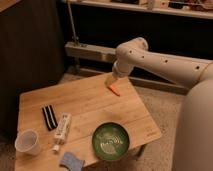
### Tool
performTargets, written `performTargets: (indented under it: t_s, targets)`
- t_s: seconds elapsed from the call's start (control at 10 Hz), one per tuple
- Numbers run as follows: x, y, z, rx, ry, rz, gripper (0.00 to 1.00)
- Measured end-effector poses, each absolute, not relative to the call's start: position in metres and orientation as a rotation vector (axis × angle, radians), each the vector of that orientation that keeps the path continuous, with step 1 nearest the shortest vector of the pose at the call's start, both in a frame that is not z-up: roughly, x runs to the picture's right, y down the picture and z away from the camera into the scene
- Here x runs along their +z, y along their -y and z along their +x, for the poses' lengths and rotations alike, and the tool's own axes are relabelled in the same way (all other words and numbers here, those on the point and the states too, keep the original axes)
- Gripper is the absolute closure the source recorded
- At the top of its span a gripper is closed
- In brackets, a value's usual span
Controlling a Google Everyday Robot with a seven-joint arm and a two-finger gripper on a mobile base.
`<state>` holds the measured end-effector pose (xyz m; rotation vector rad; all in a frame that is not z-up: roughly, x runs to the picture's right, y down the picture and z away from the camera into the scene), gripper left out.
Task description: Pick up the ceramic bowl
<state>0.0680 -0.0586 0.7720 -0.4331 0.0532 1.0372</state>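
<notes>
The ceramic bowl point(110, 141) is round, shallow and glossy green with a paler ringed centre. It sits upright near the front right edge of the wooden table point(90, 100). My gripper point(114, 88) hangs from the white arm point(160, 62) over the table's far right part. It is well behind the bowl and apart from it.
A translucent plastic cup point(28, 142) stands at the front left. A black striped bar point(48, 117), a white tube point(62, 128) and a blue sponge point(71, 161) lie left of the bowl. A metal rail point(90, 50) and dark shelving run behind the table.
</notes>
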Motion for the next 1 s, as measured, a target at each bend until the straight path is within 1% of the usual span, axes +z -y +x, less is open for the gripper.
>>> performTargets:
  t_s: [0.2,0.9,1.0]
  targets:
    - [0.7667,0.0562,0.0687,1.044,-0.074,-0.449,0.2]
    - [0.7688,0.054,0.0704,1.045,-0.073,-0.452,0.2]
    - [0.7684,0.0478,0.0716,1.05,-0.057,-0.477,0.2]
